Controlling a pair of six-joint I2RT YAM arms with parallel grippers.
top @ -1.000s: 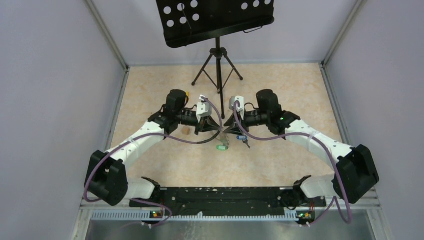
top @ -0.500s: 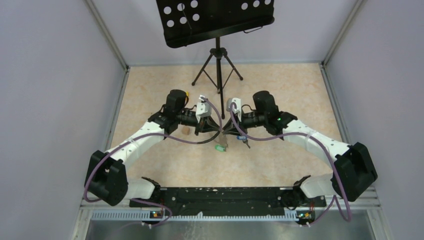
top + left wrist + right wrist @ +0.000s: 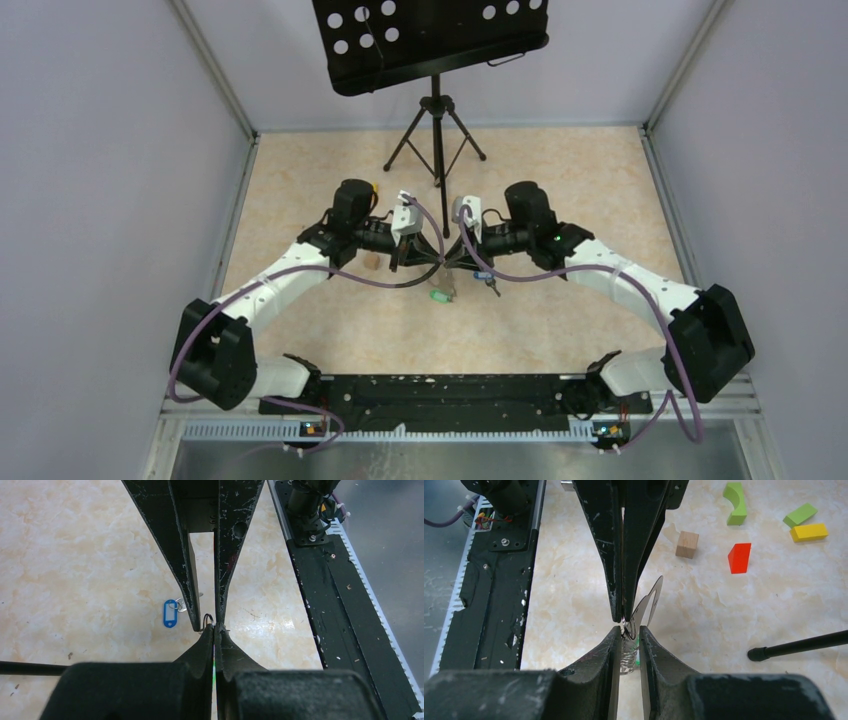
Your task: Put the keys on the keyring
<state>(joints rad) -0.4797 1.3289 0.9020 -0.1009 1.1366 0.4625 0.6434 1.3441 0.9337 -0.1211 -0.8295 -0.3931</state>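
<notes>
Where the two arms meet over the middle of the pale marbled desk (image 3: 560, 180), top view: left pincer (image 3: 436, 262) and right pincer (image 3: 456, 262) are tip to tip. A green oblong plastic key tag (image 3: 438, 295) shows just nearside of the meeting point. A tiny dark metal key (image 3: 490, 288) is beside it, on the right arm's side. Whether the green tag hangs or lies is not clear from here. The dark oval keyring is made out in both wrist views.

Left wrist view: left pincer is clamped tight, and a small wire ring (image 3: 208, 620) shows just past its tips. Right pincer points in from opposite, jaws a little apart with the ring between them. Contact is not clear. A blue oblong plastic key tag (image 3: 170, 613) lies flat on the desk, apart from both pincers.

Right wrist view: the small wire ring sits at the left pincer's closed tips, and the green tag dangles beneath it. A pale pointed sliver (image 3: 649, 602) beside the ring is unidentified. A red wedge block (image 3: 740, 557) lies well apart.

Handling, my judgement: ring and key are very light, stiff, slick metal, easily flicked out of a pinch. The tag will swing. Take hold on the ring's wire, near the pad tips, not on the tag.
</notes>
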